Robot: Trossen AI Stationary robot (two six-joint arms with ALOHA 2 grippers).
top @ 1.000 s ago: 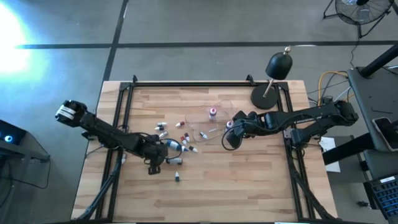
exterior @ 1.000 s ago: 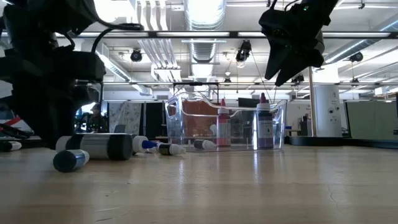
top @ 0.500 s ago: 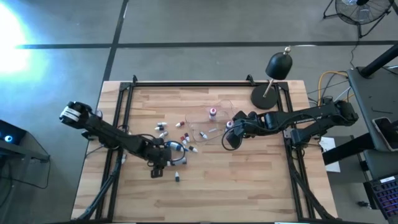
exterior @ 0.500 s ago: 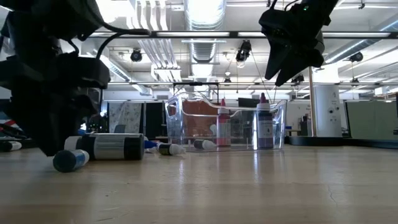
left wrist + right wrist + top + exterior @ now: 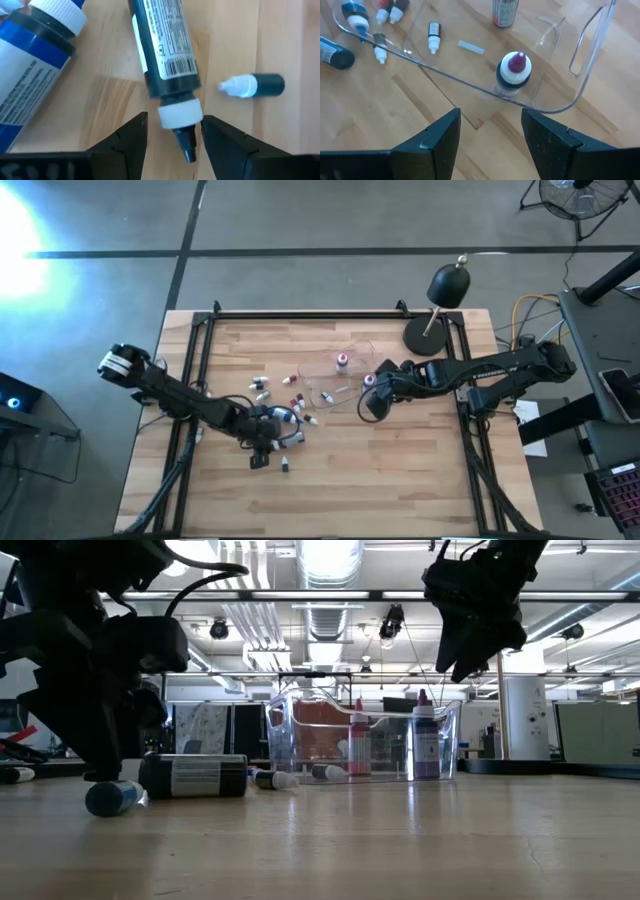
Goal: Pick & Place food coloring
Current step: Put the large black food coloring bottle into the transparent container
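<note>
A dark food coloring bottle (image 5: 167,47) with a white collar lies on its side on the wood. My left gripper (image 5: 172,142) is open, its fingers on either side of the bottle's nozzle end. A blue bottle (image 5: 35,60) and a small white-capped one (image 5: 252,85) lie beside it. Several more small bottles (image 5: 275,390) lie left of the clear tray (image 5: 345,375). Two bottles (image 5: 357,745) (image 5: 425,740) stand upright in the tray. My right gripper (image 5: 490,145) hangs open above the tray's near rim and touches nothing. My left gripper comes down at a slant along the dark bottle, whose nozzle end points in between the open fingers. The white collar (image 5: 180,112) seems to rest against the inner side of one finger (image 5: 212,135). The bottle lies flat on the table.
A black dome-headed lamp (image 5: 445,305) stands on its round base at the table's far right. A loose bottle (image 5: 285,466) lies near my left gripper. Bare wood stretches along the near edge and the near right.
My left gripper has moved toward the table's right edge and tipped further down. The dark bottle has slid along the table with it toward the right, staying on its side. The blue bottle has stayed where it was.
</note>
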